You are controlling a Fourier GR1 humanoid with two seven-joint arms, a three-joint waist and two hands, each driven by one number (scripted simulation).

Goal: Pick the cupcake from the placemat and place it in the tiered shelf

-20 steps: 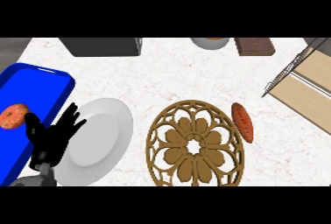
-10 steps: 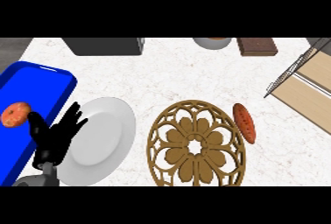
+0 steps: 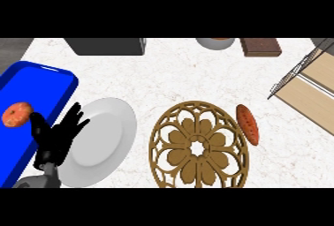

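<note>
A round brown openwork placemat (image 3: 199, 148) lies at the middle front of the counter. A long orange-brown baked item (image 3: 248, 124), the cupcake of the task, rests at the placemat's right edge, partly on the counter. The tiered shelf (image 3: 301, 95), wire-framed with pale wooden boards, stands at the right edge, apart from the cupcake. My left hand (image 3: 57, 134) rests open at the lower left, fingers up, over the left rim of a white plate. It holds nothing. My right hand does not show.
A white plate (image 3: 104, 139) lies left of the placemat. A blue tray (image 3: 32, 88) at the far left carries a doughnut (image 3: 17, 114). Along the back stand a dark box (image 3: 104, 45), a bowl (image 3: 215, 43) and a brown block (image 3: 261, 46).
The whole scene has slid very slightly to the right in the view. My left hand keeps its open pose at the plate's rim, and the cupcake has not moved.
</note>
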